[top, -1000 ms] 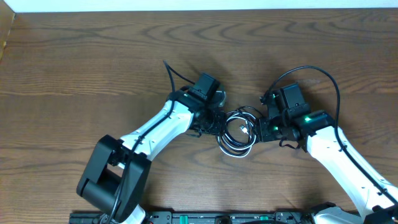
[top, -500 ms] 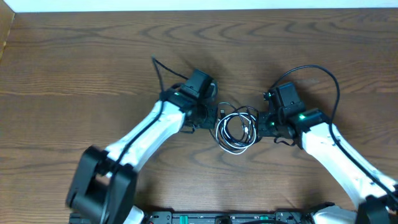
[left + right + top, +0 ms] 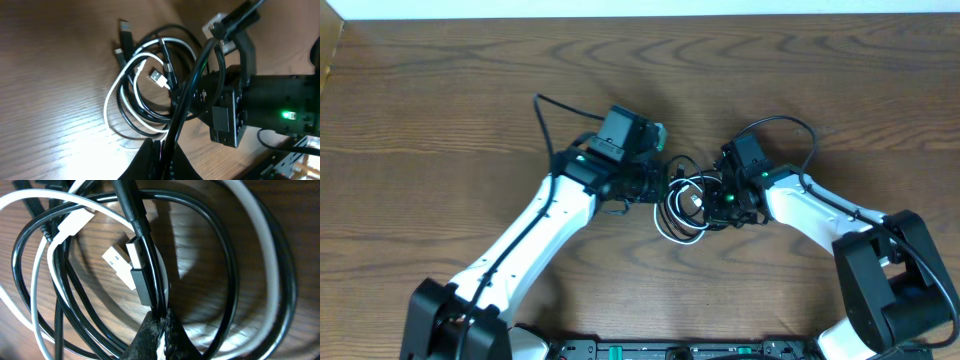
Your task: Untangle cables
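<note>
The cables (image 3: pixel 682 207) are a small coil of black cords and one white cord between my two grippers. In the left wrist view the coil (image 3: pixel 131 107) lies on the wood with a white plug (image 3: pixel 157 76) inside it. My left gripper (image 3: pixel 167 157) is shut on a black cable (image 3: pixel 190 85) that hangs in a loose arc from the jaws. It sits at the coil's left edge (image 3: pixel 656 185). My right gripper (image 3: pixel 161 330) is shut on black cable strands beside a black plug (image 3: pixel 140 272) and a white plug (image 3: pixel 119 265). It is at the coil's right edge (image 3: pixel 720 202).
The wooden table (image 3: pixel 440 110) runs wide to the left and back. The arms' own thick black wires arc above each wrist (image 3: pixel 545 110) (image 3: pixel 790 125). The right arm's body with a green light (image 3: pixel 286 115) fills the right of the left wrist view.
Both grippers and the coil have shifted left. The right gripper has closed in on the coil's right side. The left wrist has moved up and left.
</note>
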### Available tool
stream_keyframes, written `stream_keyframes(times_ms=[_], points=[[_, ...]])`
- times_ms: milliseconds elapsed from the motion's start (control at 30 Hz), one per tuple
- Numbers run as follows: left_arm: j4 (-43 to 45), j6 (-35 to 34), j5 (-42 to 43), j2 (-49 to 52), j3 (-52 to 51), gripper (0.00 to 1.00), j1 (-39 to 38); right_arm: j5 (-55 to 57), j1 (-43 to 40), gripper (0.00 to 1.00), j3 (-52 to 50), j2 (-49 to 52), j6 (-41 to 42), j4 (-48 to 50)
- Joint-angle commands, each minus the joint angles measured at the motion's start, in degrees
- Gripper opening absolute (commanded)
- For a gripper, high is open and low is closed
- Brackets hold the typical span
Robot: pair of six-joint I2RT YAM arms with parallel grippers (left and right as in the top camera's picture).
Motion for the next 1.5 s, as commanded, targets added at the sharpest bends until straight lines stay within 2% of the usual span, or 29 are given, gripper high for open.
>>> stream_keyframes(times_ms=[0,267,433,533,667,767,867,933,1033,1067,1167,1200,1333,1467], points=[[-2.0,-0.2,0.7,-5.1,0.7,0.07,5.9,2.6,0.3,0.01,-2.1,5.2,1.1,-0.7],[-5.5,0.5,1.6,-16.1,0.7,0.07,32.1,2.6,0.1,0.01,-2.1,5.2,1.5,-0.7],[-5.3,0.2,8.6,-19.6,0.6,0.07,47.3,2.6,0.0,0.01,-2.1,5.2,1.5,-0.9],[-5.3,0.0,9.9,-19.5,0.6,0.08,51.8,2.7,0.0,0.01,-2.1,5.2,1.5,-1.2],[-5.0,-0.1,9.9,-18.9,0.6,0.08,53.9,2.9,-1.3,0.01,-2.1,5.2,1.5,-2.7],[-5.8,-1.6,9.9,-18.3,0.6,0.07,53.0,3.0,-2.9,0.02,-2.1,5.2,1.3,-4.2],[-7.5,-1.5,9.9,-17.7,0.5,0.08,50.1,1.6,-3.5,0.05,-1.8,5.1,-2.4,-4.8],[-8.3,-0.7,9.9,-17.0,0.5,0.14,47.0,2.8,-3.7,0.05,-1.1,4.4,-3.8,-6.4],[-8.7,0.3,9.7,-15.4,0.5,0.17,41.9,9.3,-4.5,0.01,0.3,2.2,-2.4,-11.1],[-8.8,0.4,9.7,-14.5,0.5,0.21,39.7,12.4,-4.9,0.01,0.9,0.8,-1.7,-13.3],[-8.8,0.5,9.7,-12.0,0.5,0.23,33.6,18.5,-5.9,0.01,2.3,-4.4,-1.3,-17.2],[-8.7,0.5,9.7,-11.0,0.5,0.24,31.4,18.9,-6.2,0.01,2.3,-6.0,-1.4,-17.6],[-7.9,0.4,9.7,-5.9,0.5,0.4,22.3,18.6,-7.0,0.01,2.3,-13.3,-1.4,-18.1],[-5.4,0.4,9.7,-1.2,0.5,0.42,14.6,16.2,-6.6,0.01,2.3,-15.0,-1.3,-18.3]])
